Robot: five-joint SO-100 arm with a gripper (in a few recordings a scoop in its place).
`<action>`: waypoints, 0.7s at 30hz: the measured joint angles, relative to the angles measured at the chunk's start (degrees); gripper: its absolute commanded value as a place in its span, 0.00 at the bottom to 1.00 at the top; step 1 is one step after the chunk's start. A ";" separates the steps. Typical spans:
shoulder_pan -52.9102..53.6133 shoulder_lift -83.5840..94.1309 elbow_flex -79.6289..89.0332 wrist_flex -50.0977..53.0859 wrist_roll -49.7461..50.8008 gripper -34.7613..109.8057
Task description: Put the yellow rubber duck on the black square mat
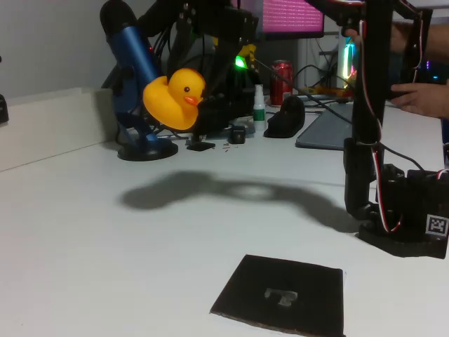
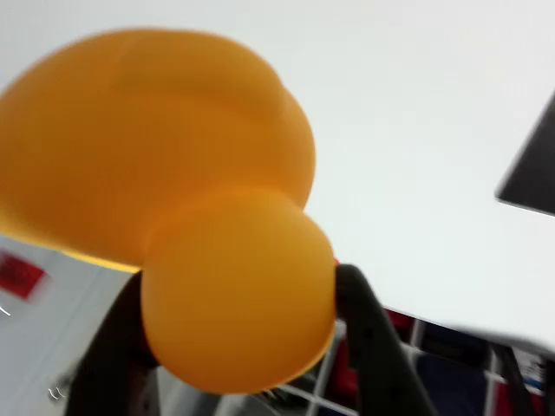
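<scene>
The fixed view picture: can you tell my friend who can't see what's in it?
A yellow rubber duck hangs in the air above a white table, held by the robot's dark gripper. A black square mat lies flat on the table at the front, apart from the duck. Behind the duck stands a blue microphone.

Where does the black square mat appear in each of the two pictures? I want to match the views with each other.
Fixed view: the black square mat lies flat on the white table at the bottom edge, right of centre, with a pale mark in its middle.
Wrist view: one dark corner of the mat shows at the right edge.
Shared landmark: the yellow rubber duck, held in the gripper, off the table.
</scene>
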 measured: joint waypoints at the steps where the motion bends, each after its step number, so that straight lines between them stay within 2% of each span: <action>1: -1.93 0.88 1.23 0.00 0.00 0.35; 11: -25.75 2.99 12.13 0.00 0.00 0.34; 21: -41.48 2.99 13.01 0.00 -0.44 0.34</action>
